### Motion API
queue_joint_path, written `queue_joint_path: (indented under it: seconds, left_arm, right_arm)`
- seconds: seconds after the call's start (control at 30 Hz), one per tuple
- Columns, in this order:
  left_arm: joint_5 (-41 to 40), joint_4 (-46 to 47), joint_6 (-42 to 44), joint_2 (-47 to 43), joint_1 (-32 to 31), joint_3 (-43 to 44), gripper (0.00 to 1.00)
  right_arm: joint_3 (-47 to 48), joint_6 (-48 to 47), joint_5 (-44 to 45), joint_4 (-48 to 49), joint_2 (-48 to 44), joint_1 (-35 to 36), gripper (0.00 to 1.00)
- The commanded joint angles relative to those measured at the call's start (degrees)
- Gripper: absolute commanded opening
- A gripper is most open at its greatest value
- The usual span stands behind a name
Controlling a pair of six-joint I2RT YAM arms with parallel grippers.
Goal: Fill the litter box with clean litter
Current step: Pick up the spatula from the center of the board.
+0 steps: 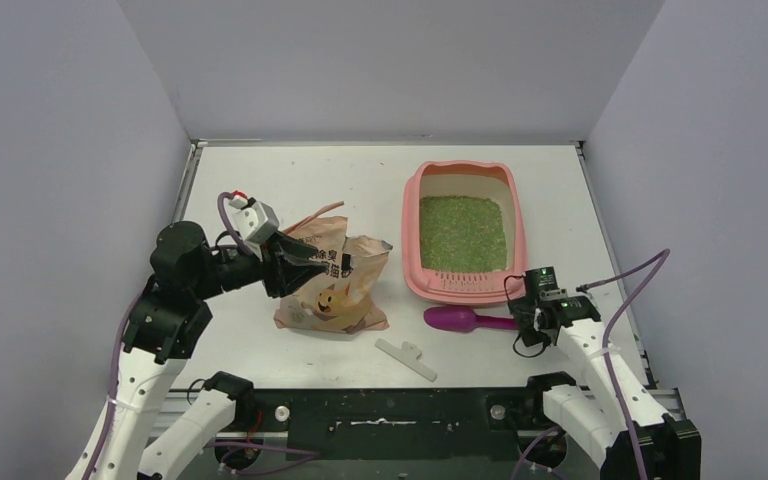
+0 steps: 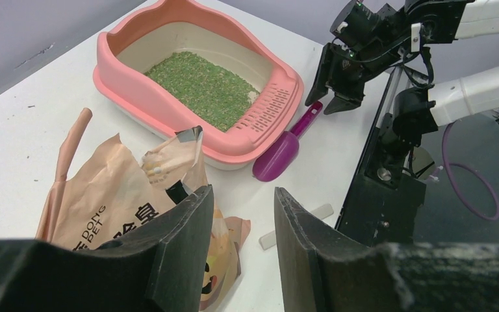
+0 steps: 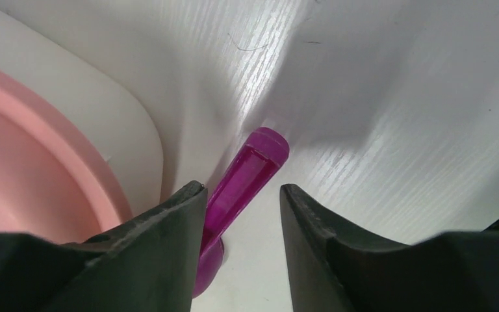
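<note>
Left gripper [image 1: 298, 268], part open, sits at the bag [image 1: 345, 300]. Right gripper [image 1: 522, 316] hovers over the scoop [image 1: 452, 318], and the box [image 1: 413, 255] with litter [image 1: 463, 232] lies just beyond it. Left wrist: gripper empty, bag beside one finger. Right wrist: gripper apart, astride the scoop handle without gripping it.

Overhead, wrist close-ups (litter box [image 1: 415, 250] shared).

You'll find the litter box [image 1: 412, 238], a pink rectangular tray with rounded corners and a wide rim, sitting flat and upright on the table [image 1: 290, 180], at about 2 o'clock from its middle in the top view. Its long axis runs 12 to 6 o'clock, with the slotted strip at the 6 o'clock end. Inside, the litter [image 1: 463, 232] lies as a speckled green bed of fine granules across the floor, the cream inner walls bare above it.
</note>
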Motion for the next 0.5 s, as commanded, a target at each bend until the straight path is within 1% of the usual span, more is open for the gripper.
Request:
queue_joint_path:
  seconds: [0.0,0.07,0.1,0.47]
  left_arm:
    - [-0.6,1.4,1.2,-0.3,-0.4,0.3,0.37]
    - [-0.9,1.4,1.2,-0.4,-0.4,0.1,0.37]
    - [-1.0,1.4,1.2,-0.3,-0.4,0.1,0.37]
    - [-1.2,1.4,1.3,-0.1,-0.5,-0.1,0.37]
  right_arm:
    - [-0.2,-0.2,-0.3,5.0,1.6,-1.2,0.41]
    - [-0.2,-0.7,-0.2,4.9,2.0,-1.8,0.34]
    - [-0.3,-0.9,-0.3,4.9,1.9,-2.1,0.33]
    - [-2.6,-1.3,-2.5,6.6,3.4,-2.4,0.31]
